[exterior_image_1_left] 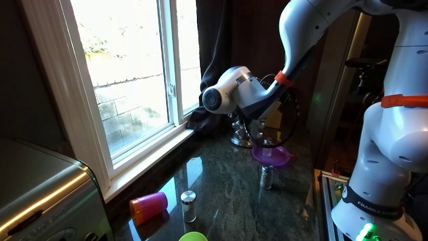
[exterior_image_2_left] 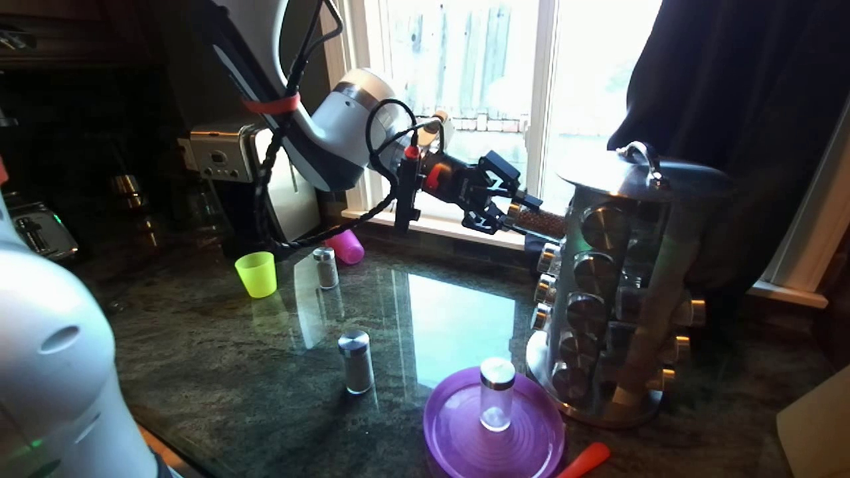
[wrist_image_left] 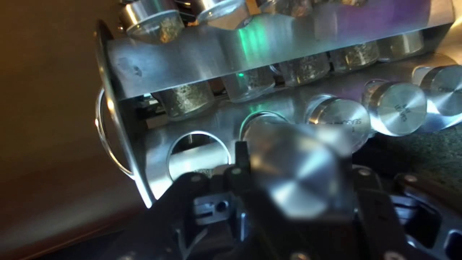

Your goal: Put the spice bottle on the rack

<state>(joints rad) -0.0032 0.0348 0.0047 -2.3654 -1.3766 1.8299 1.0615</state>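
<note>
In an exterior view my gripper (exterior_image_2_left: pixel 516 212) is shut on the metal-capped end of a spice bottle (exterior_image_2_left: pixel 543 223) with reddish-brown contents. The bottle lies nearly level, its glass end pointing at the upper part of the rack (exterior_image_2_left: pixel 647 332), a tall silver tower with several jars in its tiers. Seen from the wrist, the blurred cap (wrist_image_left: pixel 299 173) fills the space between the fingers. Behind it the bottle lines up with a round opening of the rack (wrist_image_left: pixel 205 61); how deep it sits cannot be told. Beside that, nearer the rack's top, is an empty hole (wrist_image_left: pixel 198 155).
A purple plate (exterior_image_2_left: pixel 451 425) with a capped jar (exterior_image_2_left: pixel 497 398) stands by the rack's base, near an orange handle (exterior_image_2_left: pixel 588 460). Two more jars (exterior_image_2_left: pixel 356 364) (exterior_image_2_left: pixel 326 269), a yellow-green cup (exterior_image_2_left: pixel 257 274) and a pink cup (exterior_image_2_left: pixel 346 245) are on the counter. Behind are window and curtain (exterior_image_2_left: pixel 724 86).
</note>
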